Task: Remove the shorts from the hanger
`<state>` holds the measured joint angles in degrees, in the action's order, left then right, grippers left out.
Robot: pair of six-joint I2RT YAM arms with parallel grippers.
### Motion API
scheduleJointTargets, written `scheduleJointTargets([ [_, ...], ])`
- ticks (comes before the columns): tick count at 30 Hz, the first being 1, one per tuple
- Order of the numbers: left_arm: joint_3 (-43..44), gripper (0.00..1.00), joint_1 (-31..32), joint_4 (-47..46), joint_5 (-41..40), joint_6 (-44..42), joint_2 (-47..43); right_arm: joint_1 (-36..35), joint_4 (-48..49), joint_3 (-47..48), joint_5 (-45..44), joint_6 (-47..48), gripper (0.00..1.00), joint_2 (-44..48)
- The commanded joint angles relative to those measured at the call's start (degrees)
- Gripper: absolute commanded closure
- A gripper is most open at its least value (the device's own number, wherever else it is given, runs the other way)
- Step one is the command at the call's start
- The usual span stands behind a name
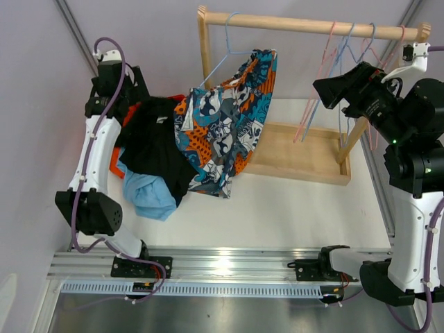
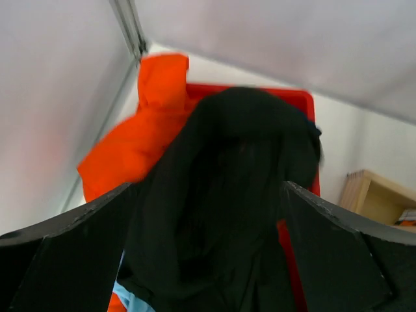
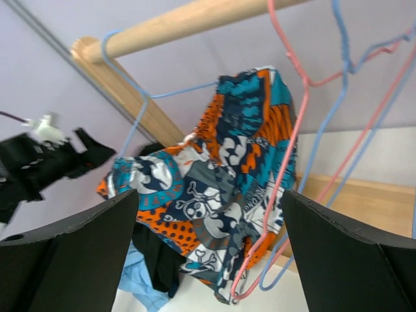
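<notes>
Left gripper (image 2: 208,221) and right gripper (image 3: 208,227) gape empty. Tugging the patterned shorts (image 1: 229,118) could pull their hanger (image 3: 142,97) off the rail (image 1: 312,26) at the table's (image 1: 291,208) far edge.

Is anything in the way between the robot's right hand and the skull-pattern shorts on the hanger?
Yes. An empty pink wire hanger and an empty blue wire hanger dangle from the wooden rail, right between the open right hand and the blue-orange-white patterned shorts.
</notes>
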<state>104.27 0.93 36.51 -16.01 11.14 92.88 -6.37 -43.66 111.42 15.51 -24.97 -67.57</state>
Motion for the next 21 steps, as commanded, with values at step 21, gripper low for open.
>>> scheduleJointTargets([
  [21,-48.01,0.01,14.71,-0.48,6.17,4.77,-51.65,-25.26,9.20,25.78,-5.74,-0.78,0.04,-34.81],
])
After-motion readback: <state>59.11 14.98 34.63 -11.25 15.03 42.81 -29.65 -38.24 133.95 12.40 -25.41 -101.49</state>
